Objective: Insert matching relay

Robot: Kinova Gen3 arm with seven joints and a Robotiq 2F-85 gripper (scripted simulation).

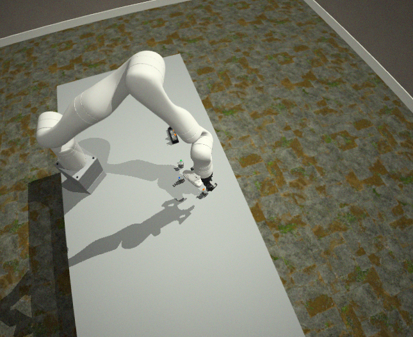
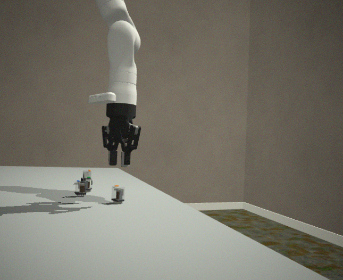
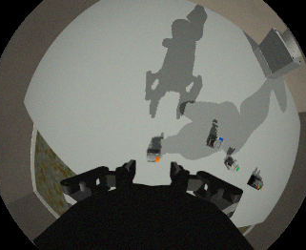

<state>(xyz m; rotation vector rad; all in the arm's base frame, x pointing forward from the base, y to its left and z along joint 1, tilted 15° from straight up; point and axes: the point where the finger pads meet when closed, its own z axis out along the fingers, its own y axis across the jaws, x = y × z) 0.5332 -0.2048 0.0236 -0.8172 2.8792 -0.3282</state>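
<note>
Gripper: suspended above the table, pointed straight down; fingers set partly apart, nothing held between them.

Orange-button relay: loose, upright on the table near its right edge, almost directly below the gripper and well apart from it in height. Judged to be the target, since an orange button is seen in the black rack.

Blue-button relay and green-button relay: loose, upright, set between the target and the rack.

Black rack: placed farther along the table, partly hidden under the forearm in the top view; the empty pocket cannot be made out.

Handling, as judged: the relay is expected to be light, rigid, smooth-walled and easily tipped. A hold across two opposite clear side walls, below the button, is advised, so that the button is left free and the body kept upright for pressing down.
</note>
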